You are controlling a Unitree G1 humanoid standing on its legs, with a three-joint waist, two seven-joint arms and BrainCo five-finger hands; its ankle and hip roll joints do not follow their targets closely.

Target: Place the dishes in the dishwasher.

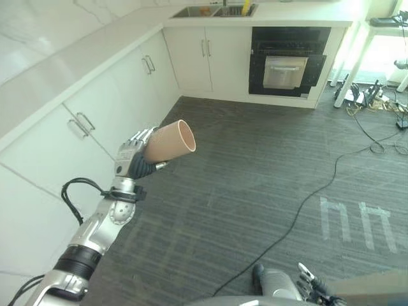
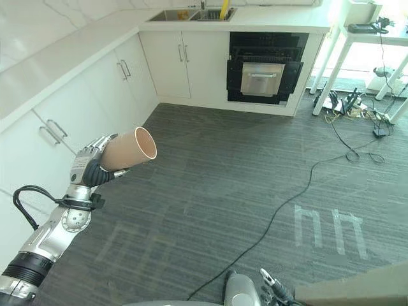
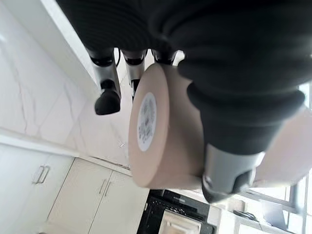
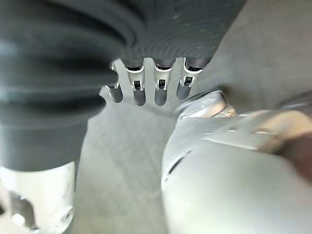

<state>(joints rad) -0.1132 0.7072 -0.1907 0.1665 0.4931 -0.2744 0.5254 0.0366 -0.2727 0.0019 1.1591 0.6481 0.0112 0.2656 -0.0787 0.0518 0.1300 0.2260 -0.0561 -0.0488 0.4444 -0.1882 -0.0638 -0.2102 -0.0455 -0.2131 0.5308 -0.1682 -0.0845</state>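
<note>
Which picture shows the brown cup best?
The left eye view: the whole cup shows, tipped sideways in the left hand. The right eye view shows it likewise. The left wrist view shows its base with a sticker.

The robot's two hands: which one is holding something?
The left hand, raised by the white cabinets, grips a tan cup lying sideways. The right hand hangs low with nothing in it.

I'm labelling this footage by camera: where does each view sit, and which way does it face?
Left eye, right eye: head-mounted, looking down at the floor and cabinets; left hand holds the cup.
Left wrist: along that hand at the cup's base.
Right wrist: along the right hand, toward the floor.
Shared: the cup.
</note>
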